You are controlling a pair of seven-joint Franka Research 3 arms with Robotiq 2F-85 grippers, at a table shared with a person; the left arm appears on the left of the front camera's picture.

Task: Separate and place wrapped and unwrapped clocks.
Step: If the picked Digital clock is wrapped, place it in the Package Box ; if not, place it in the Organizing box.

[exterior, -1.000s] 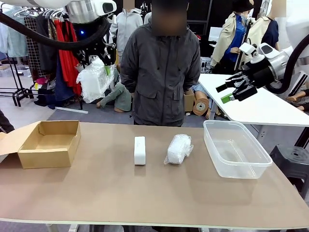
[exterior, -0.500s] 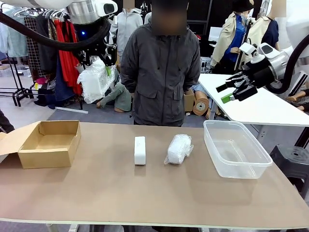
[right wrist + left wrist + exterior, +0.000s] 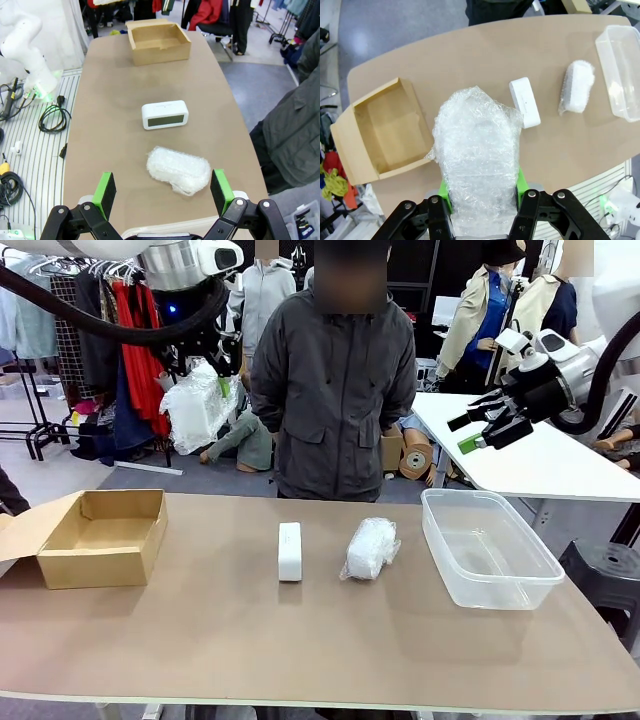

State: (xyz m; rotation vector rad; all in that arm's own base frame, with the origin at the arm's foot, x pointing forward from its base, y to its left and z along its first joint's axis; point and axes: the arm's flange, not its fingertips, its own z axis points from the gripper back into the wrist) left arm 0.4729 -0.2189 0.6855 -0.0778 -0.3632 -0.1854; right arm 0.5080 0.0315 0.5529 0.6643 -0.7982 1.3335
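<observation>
Nothing has moved. Left claw [image 3: 481,191] clenched on wrapped clock [image 3: 477,145], aloft; right claw [image 3: 162,192] released. Next: descent toward cardboard box [image 3: 95,565], likely.

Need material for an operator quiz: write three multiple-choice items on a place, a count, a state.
1. Where does the bare clock lie? A) in the cardboard box B) on the table C) in the tub
2. How many clocks are wrapped? A) one B) two C) three
3. How is the right gripper? A) open, empty B) shut on a clock C) shut, empty
B: it lies there beside a wrapped clock. B: that one, plus a second wrapped clock in the left gripper. A: jaws apart, nothing between.
</observation>
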